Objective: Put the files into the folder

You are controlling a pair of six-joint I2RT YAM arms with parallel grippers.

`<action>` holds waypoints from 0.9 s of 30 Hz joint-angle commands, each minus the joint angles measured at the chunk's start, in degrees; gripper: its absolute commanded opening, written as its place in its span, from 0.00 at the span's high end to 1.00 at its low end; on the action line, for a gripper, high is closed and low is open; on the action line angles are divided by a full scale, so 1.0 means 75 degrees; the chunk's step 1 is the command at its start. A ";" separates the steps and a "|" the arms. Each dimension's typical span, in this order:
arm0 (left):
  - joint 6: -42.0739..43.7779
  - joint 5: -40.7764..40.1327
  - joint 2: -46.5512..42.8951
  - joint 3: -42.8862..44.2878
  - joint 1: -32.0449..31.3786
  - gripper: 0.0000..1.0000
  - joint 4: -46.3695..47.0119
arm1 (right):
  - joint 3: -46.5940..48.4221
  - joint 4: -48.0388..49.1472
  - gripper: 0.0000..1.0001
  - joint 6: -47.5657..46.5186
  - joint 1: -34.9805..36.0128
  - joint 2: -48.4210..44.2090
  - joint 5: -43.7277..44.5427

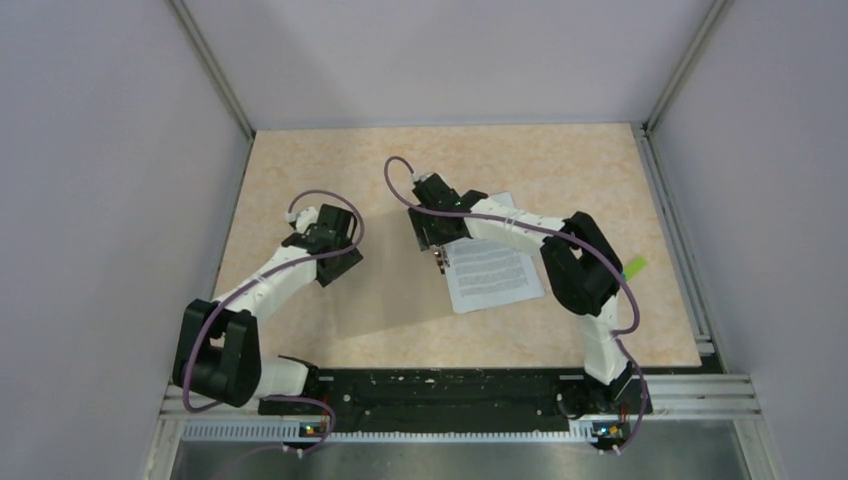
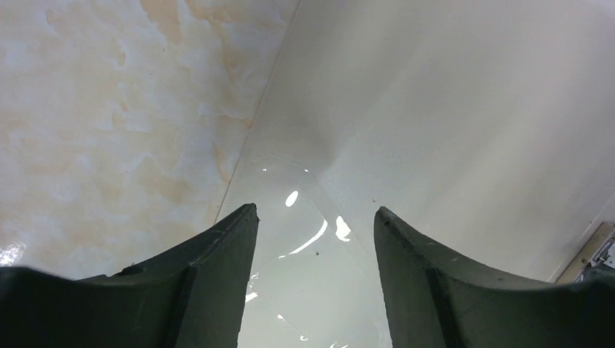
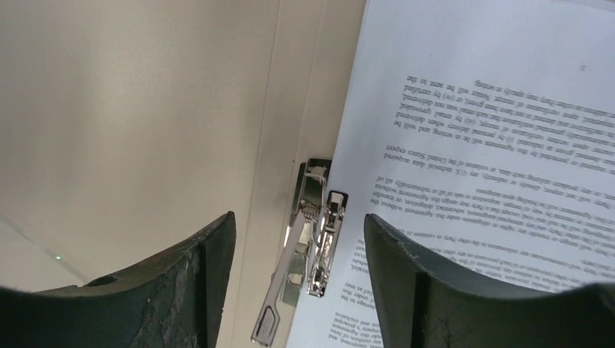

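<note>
The white paper sheets printed with lines of black text lie just right of the silver metal spring clip. That clip sits on the spine of the open, flat, thin cardboard folder. The sheets' long axis runs alongside that spine, away from the arm bases. Their left edge meets the clip, but I cannot tell whether it is tucked under it. The folder's pale inner cover spreads out to the left of the clip, and a clear plastic pocket lies on it. The right gripper hangs directly above the clip, its jaws apart and grasping nothing. The left gripper hovers well left of the clip, over the cover's outer edge where it borders the beige marbled tabletop. Its jaws are also spread and empty. If the cover is to swing over the sheets, it would hinge about the clip's line, and the left arm looks better placed to lift it.
</note>
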 commanded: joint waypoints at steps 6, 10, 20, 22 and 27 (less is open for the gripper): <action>-0.0389 0.0538 -0.0078 -0.0276 0.0016 0.37 -0.0115 | 0.0324 -0.1172 0.58 -0.0151 0.0750 -0.1384 0.1399; -0.0786 0.0551 -0.0062 -0.0486 0.0013 0.39 -0.0077 | 0.0232 -0.1534 0.69 -0.0116 0.1059 -0.1491 0.1813; -0.1265 0.0346 0.0136 -0.0685 0.0023 0.40 -0.0077 | 0.0650 -0.1803 0.81 -0.0273 0.1352 -0.0947 0.2158; -0.1310 0.0324 0.0163 -0.0711 0.0025 0.40 -0.0058 | 0.0761 -0.1830 0.82 -0.0310 0.1369 -0.0828 0.2228; -0.1419 0.0351 0.0215 -0.0793 0.0025 0.40 0.0011 | 0.0879 -0.1747 0.82 -0.0351 0.1379 -0.0660 0.2131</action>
